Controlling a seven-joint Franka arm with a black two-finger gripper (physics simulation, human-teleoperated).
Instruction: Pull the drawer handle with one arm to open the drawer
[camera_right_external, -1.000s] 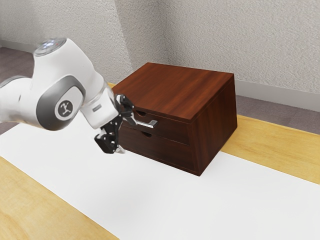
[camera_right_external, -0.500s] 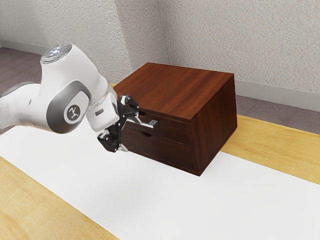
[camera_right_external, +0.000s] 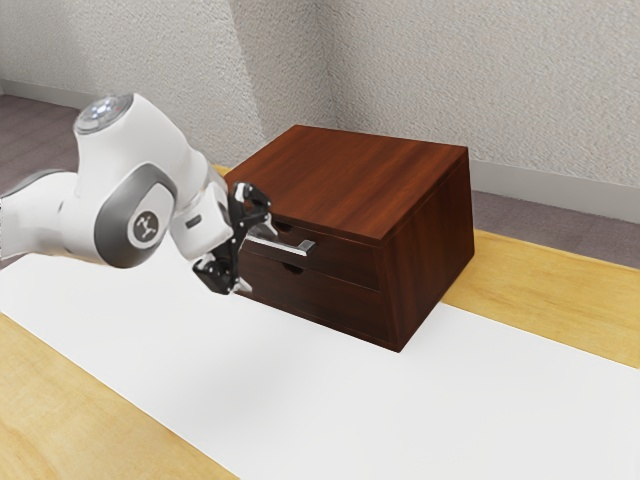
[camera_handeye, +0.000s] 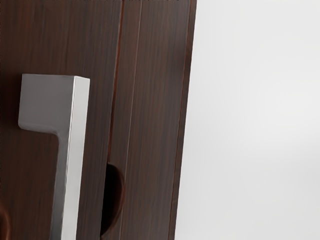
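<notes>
A dark wooden cabinet (camera_right_external: 350, 180) stands on the white mat with two drawers in its front. The top drawer (camera_right_external: 335, 255) carries a silver bar handle (camera_right_external: 285, 243) and looks shut or nearly so. My black gripper (camera_right_external: 240, 240) is open at the handle's end toward the exterior view's left. One finger (camera_right_external: 250, 195) stands above the bar's level and the other below it, neither touching it. Seen from the wrist, the handle (camera_handeye: 70, 150) is close up against the wood front (camera_handeye: 150, 100), with a curved finger recess (camera_handeye: 112, 200) beside it.
The white mat (camera_right_external: 330, 400) covers the wooden table (camera_right_external: 560, 290) in front of the cabinet. The lower drawer (camera_right_external: 320, 300) sits under the top one. A grey wall runs behind the table.
My hand went toward the cabinet, then rose a little and drew slightly back toward the exterior view's left. The fingers stay apart. The drawer and its handle have not visibly moved.
</notes>
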